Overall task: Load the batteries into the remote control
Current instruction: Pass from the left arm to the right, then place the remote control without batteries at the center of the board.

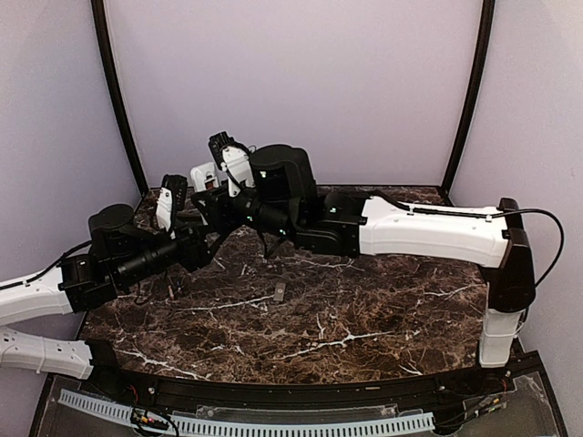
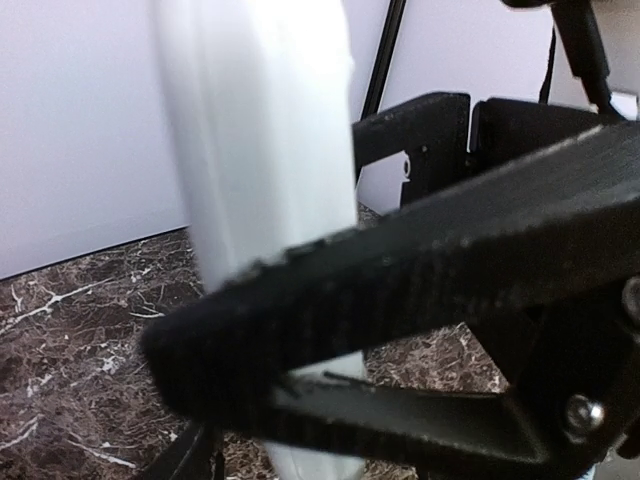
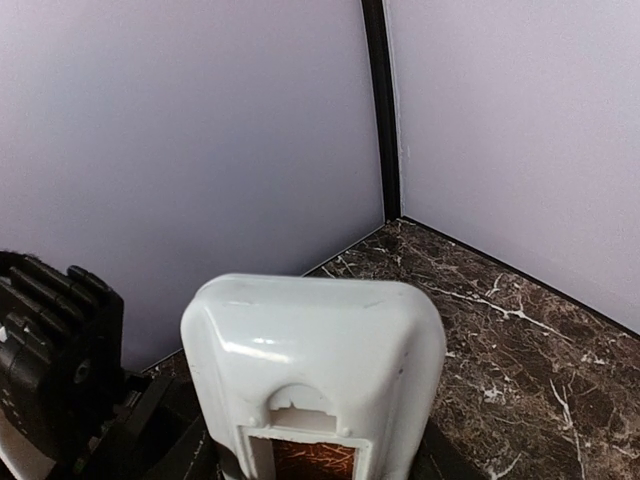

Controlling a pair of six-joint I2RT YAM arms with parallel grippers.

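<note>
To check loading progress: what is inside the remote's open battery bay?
In the remote control, the bay's top end shows only a mottled brown patch; no battery can be made out. The rest lies below the picture's edge.

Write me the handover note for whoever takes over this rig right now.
Left gripper: around the upright remote control, lifted at the back left; grip unclear.
Right gripper: close against the same remote; jaws not visible.
Done: battery bay uncovered; contents unclear.
One battery lies loose on the table.
Left to do: load the batteries.
</note>
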